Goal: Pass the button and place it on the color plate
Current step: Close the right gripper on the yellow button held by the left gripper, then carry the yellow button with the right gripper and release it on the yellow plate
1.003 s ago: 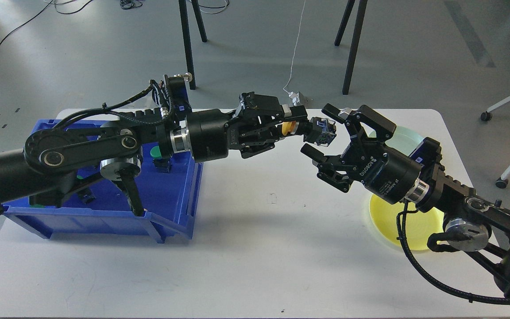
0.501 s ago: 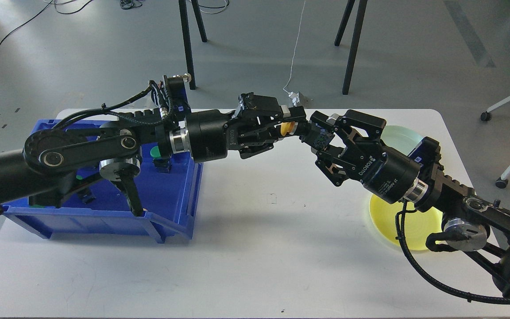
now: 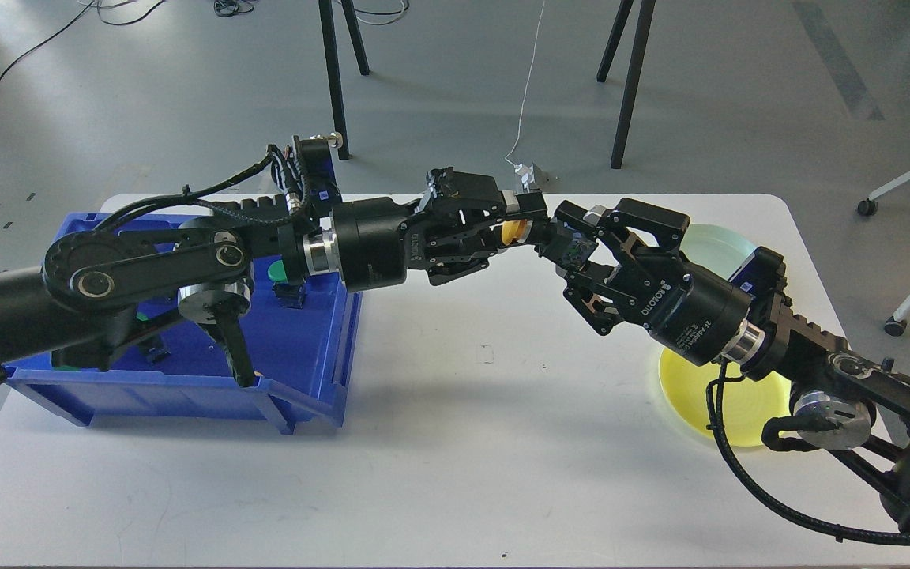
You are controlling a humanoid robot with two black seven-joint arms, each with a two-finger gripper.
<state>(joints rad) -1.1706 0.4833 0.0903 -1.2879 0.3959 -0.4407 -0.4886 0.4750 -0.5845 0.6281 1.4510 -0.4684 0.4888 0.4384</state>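
A button with a yellow cap and a dark base is held in the air over the table's back middle, between both grippers. My left gripper comes in from the left and is shut on the cap end. My right gripper comes in from the right and is shut on the base end. A yellow plate lies at the right under my right arm, partly hidden by it. A pale green plate lies behind it, mostly hidden by the wrist.
A blue bin stands at the left under my left arm; it holds a green button and other dark parts. The white table spans the view. Stand legs and a chair base stand on the floor beyond.
My right gripper was open beside the button a second ago. It has shut on the button's base. My left arm has barely moved.
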